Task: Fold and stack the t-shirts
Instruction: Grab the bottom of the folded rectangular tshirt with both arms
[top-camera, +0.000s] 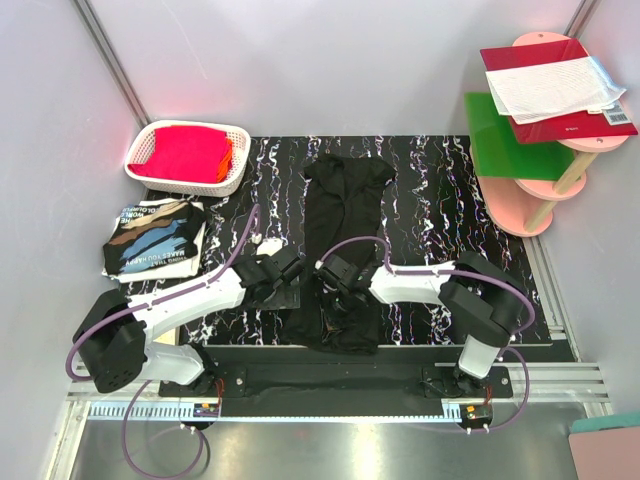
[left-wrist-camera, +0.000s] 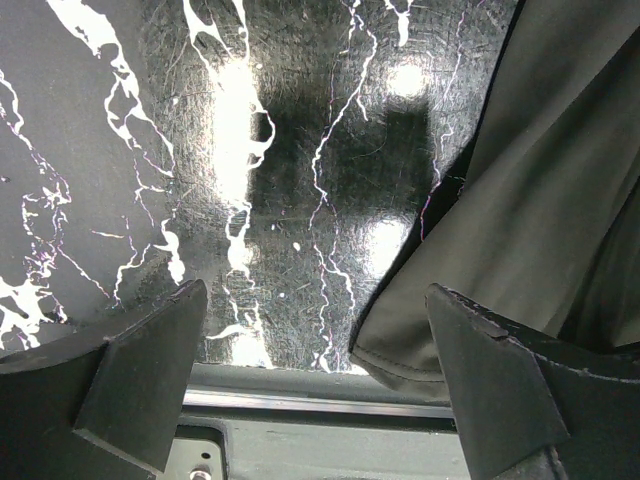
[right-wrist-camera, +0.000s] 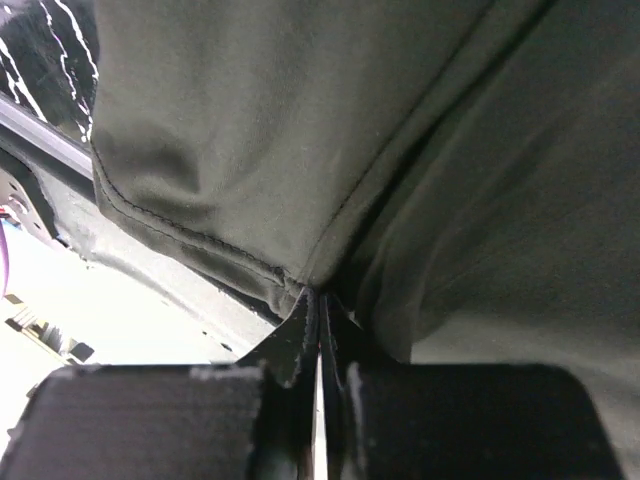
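A black t-shirt (top-camera: 345, 205) lies lengthwise down the middle of the black marbled mat, narrowed into a long strip. My left gripper (top-camera: 291, 272) is open at the shirt's near left corner. In the left wrist view the gripper (left-wrist-camera: 312, 300) is low over the mat, with the shirt's hem corner (left-wrist-camera: 540, 200) beside the right finger (left-wrist-camera: 500, 380). My right gripper (top-camera: 326, 272) is shut on the shirt's near hem. In the right wrist view the gripper (right-wrist-camera: 320, 300) pinches a fold of the cloth (right-wrist-camera: 300, 130) at its tips.
A white basket (top-camera: 232, 178) holding a red garment stands at the back left. A folded printed t-shirt (top-camera: 155, 238) lies in front of it. A pink tiered stand (top-camera: 545, 190) with a green board and a red book is at the back right. The mat's near edge meets a metal rail (left-wrist-camera: 300, 400).
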